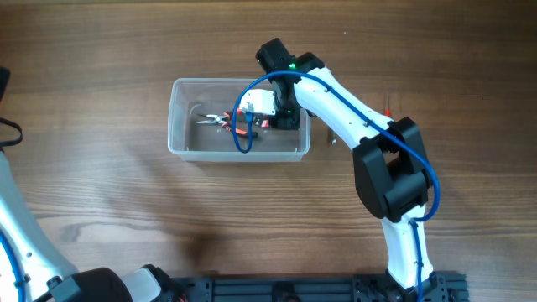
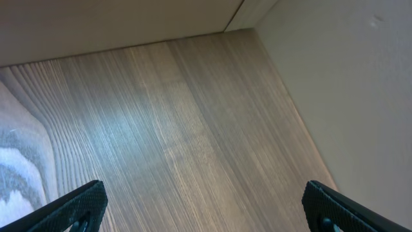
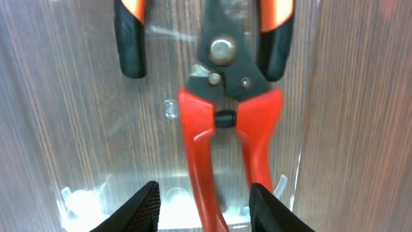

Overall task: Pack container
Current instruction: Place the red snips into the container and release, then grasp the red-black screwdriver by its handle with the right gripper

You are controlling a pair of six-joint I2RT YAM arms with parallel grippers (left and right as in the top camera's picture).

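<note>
1. The container (image 1: 190, 144) sits on the table (image 1: 101, 67) just off centre toward 10 o'clock in the overhead view, long side running 9 to 3 o'clock.
2. The right arm (image 1: 382, 172) comes up from the 5 o'clock edge and bends toward 10 o'clock. The right gripper (image 1: 267, 111) is over the 3 o'clock end of the container, inside its outline.
3. A blue cable (image 1: 243, 126) runs along this arm and loops down over the middle of the container.
4. Tools (image 1: 216, 122) lie on the container floor. Their metal tips point to 9 o'clock and their red and orange parts face 3 o'clock, under the gripper.
5. Right wrist view: red-handled pliers (image 3: 199, 129) lie flat on the clear floor, with the black pivot at 12 o'clock and the handles running to 6 o'clock.
6. The right fingers (image 3: 145, 207) are spread, one at 7 o'clock and one at 5 o'clock, with both red handles between them. The 5 o'clock finger is right beside a handle; I cannot tell if it touches. Nothing is pinched.
7. Orange-and-black handles (image 3: 129, 45) show at 11 and 1 o'clock on either side of the pivot. They belong to a second tool that is cut off by the top edge.
8. The left arm (image 1: 21, 239) is at the 8 o'clock corner, well apart from the container.
9. Left wrist view: the left gripper (image 2: 206, 207) has its fingers spread wide, with the tips at the bottom corners. There is only bare wood between them, and a pale wall (image 2: 347, 84) at 2 o'clock.
</note>
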